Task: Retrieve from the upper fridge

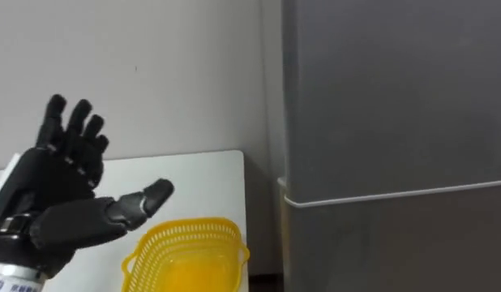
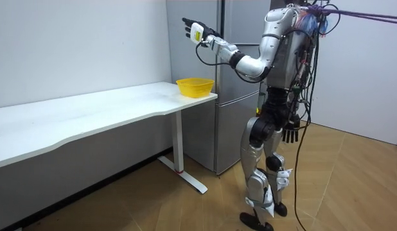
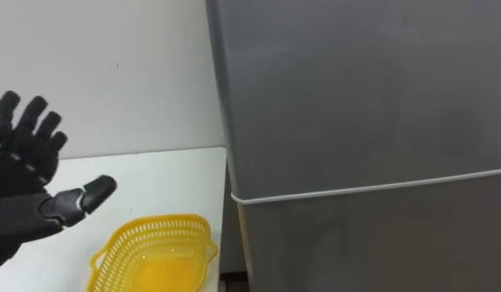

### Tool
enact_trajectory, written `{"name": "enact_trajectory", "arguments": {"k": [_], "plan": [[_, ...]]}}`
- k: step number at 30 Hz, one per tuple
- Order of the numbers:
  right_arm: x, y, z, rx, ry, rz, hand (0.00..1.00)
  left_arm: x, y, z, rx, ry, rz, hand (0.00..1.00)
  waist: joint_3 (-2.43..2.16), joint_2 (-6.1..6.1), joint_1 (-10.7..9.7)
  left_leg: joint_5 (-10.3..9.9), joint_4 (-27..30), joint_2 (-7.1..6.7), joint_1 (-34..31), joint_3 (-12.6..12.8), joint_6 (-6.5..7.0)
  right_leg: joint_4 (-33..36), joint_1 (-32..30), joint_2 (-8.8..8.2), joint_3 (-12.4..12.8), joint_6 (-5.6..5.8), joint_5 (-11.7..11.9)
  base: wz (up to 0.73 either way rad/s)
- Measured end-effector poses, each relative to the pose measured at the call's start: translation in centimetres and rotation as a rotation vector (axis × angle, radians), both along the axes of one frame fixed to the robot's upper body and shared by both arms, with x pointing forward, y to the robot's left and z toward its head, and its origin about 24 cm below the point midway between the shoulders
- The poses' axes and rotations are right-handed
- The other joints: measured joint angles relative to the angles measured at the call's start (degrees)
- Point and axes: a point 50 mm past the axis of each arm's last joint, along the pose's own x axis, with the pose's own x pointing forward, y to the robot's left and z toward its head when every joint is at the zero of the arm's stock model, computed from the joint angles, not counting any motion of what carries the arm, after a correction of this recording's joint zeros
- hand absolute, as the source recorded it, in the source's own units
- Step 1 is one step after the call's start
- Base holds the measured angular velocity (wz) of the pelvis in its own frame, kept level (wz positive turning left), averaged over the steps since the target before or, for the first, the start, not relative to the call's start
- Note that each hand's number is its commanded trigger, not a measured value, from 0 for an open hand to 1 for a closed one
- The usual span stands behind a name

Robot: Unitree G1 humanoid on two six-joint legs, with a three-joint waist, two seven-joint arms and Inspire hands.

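Grey fridge [image 1: 396,97]: upper door [image 3: 356,89] closed, the seam to the lower door running just beneath it, with the robot standing in front. Left hand [image 1: 62,191]: raised to the left of the fridge, apart from it, fingers spread wide, holding nothing. Yellow basket [image 1: 186,243]: on the white table [image 1: 194,172] beside the fridge. Right hand [image 2: 290,133]: hanging at the robot's side, open and empty.
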Motion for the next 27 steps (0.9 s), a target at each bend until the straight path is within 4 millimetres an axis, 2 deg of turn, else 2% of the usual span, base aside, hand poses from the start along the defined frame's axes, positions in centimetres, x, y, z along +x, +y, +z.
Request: {"name": "enact_trajectory", "arguments": {"k": [8,12,13,16,21,23,27], "plan": [[0.6,-0.1,0.0,-0.001,0.002,0.028,0.00,0.8,-2.4,1.0,0.103,-0.045,-0.174,0.00,0.06,0.15,-1.2,0.0,0.2,0.01,0.2,0.5,0.03,0.0,0.4,-0.05,0.7,-0.01,0.0,-0.03],[1.0,-0.5,0.1,-0.012,-0.005,0.023,0.00,1.0,-3.9,1.1,0.119,-0.055,-0.262,0.00,0.30,0.54,-1.7,0.0,-0.1,0.01,0.2,0.6,0.11,0.0,0.5,-0.08,0.7,-0.01,0.0,0.00],[1.0,-0.7,0.2,-0.017,-0.004,0.022,0.00,1.0,-4.2,1.0,0.126,-0.051,-0.288,0.00,0.10,0.87,-1.9,0.0,-0.1,0.01,0.3,0.6,0.12,0.0,0.5,-0.09,0.7,-0.02,0.0,0.00],[1.4,-0.9,0.3,-0.023,-0.011,0.024,0.00,0.9,-4.6,0.9,0.140,-0.050,-0.329,0.00,0.00,1.32,-2.9,0.0,-0.1,0.04,0.5,0.6,0.12,0.0,0.7,-0.06,0.6,-0.02,0.0,0.00],[1.4,-0.9,0.3,-0.019,-0.009,0.022,0.00,0.9,-5.0,1.0,0.160,-0.057,-0.378,0.00,0.08,1.20,-3.3,0.0,-0.1,0.02,0.6,1.1,0.12,-0.3,0.7,-0.08,0.8,-0.02,0.0,0.00],[1.4,-0.9,0.3,-0.012,-0.007,0.022,0.00,0.9,-5.2,0.9,0.166,-0.057,-0.401,0.00,0.17,1.01,-3.5,0.1,-0.1,-0.04,0.6,1.1,0.22,-0.3,0.7,-0.19,0.8,0.00,0.0,0.00],[2.0,-0.6,0.2,0.009,-0.001,0.059,0.00,0.7,-6.4,0.5,0.193,-0.047,-0.490,0.00,0.70,0.18,-4.0,0.1,0.0,-0.05,0.6,1.1,0.25,-0.3,0.7,-0.29,0.9,0.02,0.0,0.00]]}}
